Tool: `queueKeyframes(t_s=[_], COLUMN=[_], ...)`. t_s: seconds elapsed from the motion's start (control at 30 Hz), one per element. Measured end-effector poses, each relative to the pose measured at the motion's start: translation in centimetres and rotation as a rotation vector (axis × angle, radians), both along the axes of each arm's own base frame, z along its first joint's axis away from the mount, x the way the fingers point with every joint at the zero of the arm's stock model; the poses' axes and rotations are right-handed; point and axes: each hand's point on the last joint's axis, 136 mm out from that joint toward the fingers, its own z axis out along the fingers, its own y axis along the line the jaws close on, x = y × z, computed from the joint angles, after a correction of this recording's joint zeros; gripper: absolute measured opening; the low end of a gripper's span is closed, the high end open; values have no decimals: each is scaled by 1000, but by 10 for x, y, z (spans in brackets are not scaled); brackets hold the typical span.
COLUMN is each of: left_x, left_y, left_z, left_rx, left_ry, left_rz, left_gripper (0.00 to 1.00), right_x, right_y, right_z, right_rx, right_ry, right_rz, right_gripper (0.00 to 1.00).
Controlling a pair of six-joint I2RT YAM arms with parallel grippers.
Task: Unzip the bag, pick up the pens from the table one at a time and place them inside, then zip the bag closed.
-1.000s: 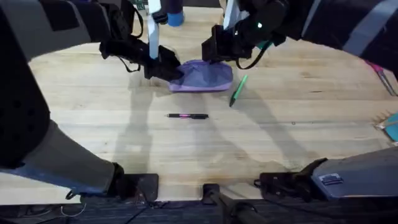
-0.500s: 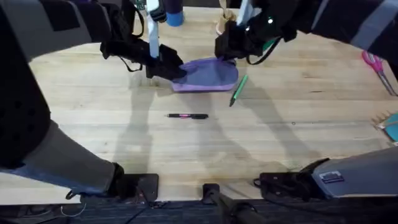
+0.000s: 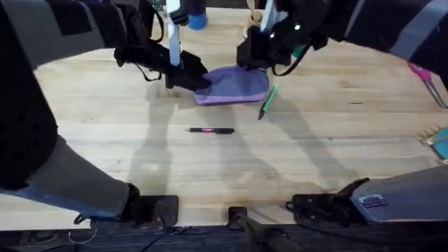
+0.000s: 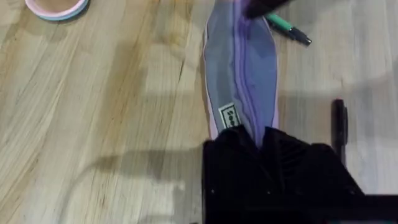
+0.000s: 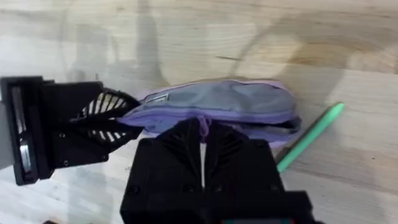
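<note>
Overhead view had the bag (image 3: 234,85) lying far back on the table (image 3: 329,168), the left gripper (image 3: 190,79) pinching its left end and the right gripper (image 3: 253,58) clamped on the zipper at the top edge. Green pen (image 3: 269,101) sat just beside the bag's right end; black pen (image 3: 211,130) lay well apart on open wood nearer the bases.
</note>
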Motion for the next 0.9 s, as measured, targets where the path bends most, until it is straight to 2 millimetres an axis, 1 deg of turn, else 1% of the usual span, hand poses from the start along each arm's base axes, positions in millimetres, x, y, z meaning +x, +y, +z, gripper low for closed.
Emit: queueKeyframes(t_s=[0.27, 0.47, 0.73, 0.9], left_x=[1, 4, 7, 7], left_y=[3, 6, 12, 15], left_z=[-1, -2, -6, -7], left_rx=[8, 19, 48, 55], left_ry=[-1, -10, -12, -11], left_rz=[9, 18, 33, 39], left_gripper=[42, 42, 42, 42], right_x=[-10, -12, -8, -9], right_y=[27, 47, 71, 80], right_z=[3, 8, -4, -5], right_rx=[-14, -30, -52, -62], right_ry=[-42, -106, -156, -185], right_rz=[61, 91, 118, 127], right_gripper=[32, 32, 32, 32])
